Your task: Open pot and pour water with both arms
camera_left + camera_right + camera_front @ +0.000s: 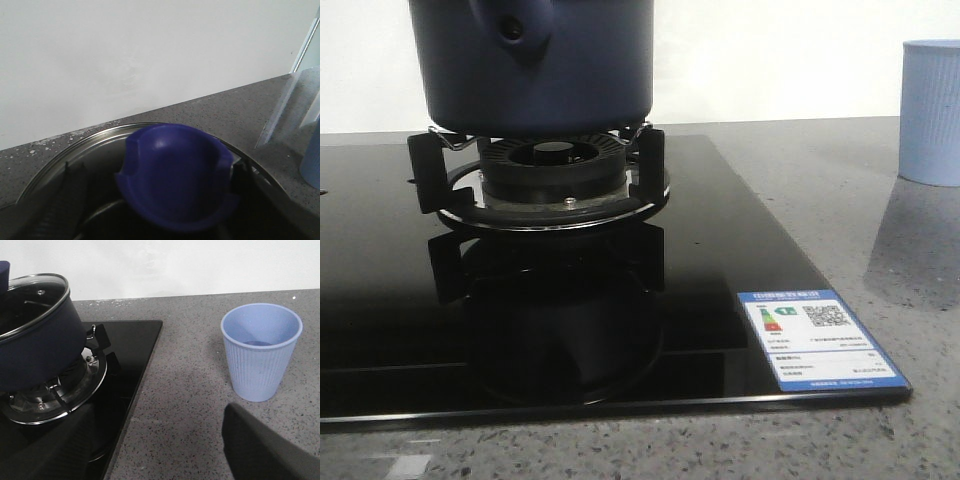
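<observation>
The dark navy pot (535, 65) stands on the burner of a black glass stove; in the right wrist view the pot (35, 350) carries a glass lid (30, 295) with a steel rim. My left gripper (155, 170) is over the lid, open, its dark fingers (65, 200) on either side of the blue lid knob (175, 175), the one on the left apart from it. My right gripper (155, 430) is open over the grey counter, between the stove and a pale blue ribbed cup (261, 352), holding nothing. Water is hidden. Neither gripper shows in the front view.
The burner grate (555, 175) sits on the black glass stove (720, 260), which has a blue label (820, 340) at its front right corner. The cup (930, 110) stands at the right on the speckled counter (190, 390). A white wall runs behind.
</observation>
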You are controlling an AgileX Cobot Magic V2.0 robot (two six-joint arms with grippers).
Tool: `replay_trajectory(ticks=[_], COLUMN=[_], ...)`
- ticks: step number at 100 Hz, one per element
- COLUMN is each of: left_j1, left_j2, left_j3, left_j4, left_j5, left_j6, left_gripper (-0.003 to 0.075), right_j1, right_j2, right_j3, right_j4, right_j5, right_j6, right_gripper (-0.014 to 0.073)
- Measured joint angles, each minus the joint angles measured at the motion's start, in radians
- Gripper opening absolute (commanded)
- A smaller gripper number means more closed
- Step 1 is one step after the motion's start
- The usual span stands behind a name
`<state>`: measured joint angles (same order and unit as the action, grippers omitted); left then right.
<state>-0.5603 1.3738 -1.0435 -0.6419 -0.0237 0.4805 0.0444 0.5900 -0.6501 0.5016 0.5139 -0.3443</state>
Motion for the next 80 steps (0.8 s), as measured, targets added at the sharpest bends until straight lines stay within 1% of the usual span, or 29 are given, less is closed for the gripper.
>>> replay_trajectory(ticks=[23, 55, 64, 80], left_j1=[0.0, 0.0, 0.0, -0.004], left_j2=[0.05, 0.084, 0.084, 0.085], left_j3=[-0.052, -0.06, -0.06, -0.062], left_j4=[0.001, 0.004, 0.005, 0.012], left_j5=[0.002, -0.002, -0.002, -0.002], left_j6=[0.002, 0.002, 0.004, 0.008], left_gripper=[0.0538, 0.0531, 0.0496, 0.0393], right_j1=[0.0, 0.0, 0.0, 0.0], right_j2=[0.0, 0.0, 0.0, 0.0], right_j3=[0.0, 0.0, 0.0, 0.0], right_j4=[0.0, 0.0, 0.0, 0.0], right_j5=[0.0, 0.0, 0.0, 0.0], right_j6=[0.0, -0.002, -0.004, -0.004], right_gripper=[0.0484, 0.0484, 0.0484, 0.0484])
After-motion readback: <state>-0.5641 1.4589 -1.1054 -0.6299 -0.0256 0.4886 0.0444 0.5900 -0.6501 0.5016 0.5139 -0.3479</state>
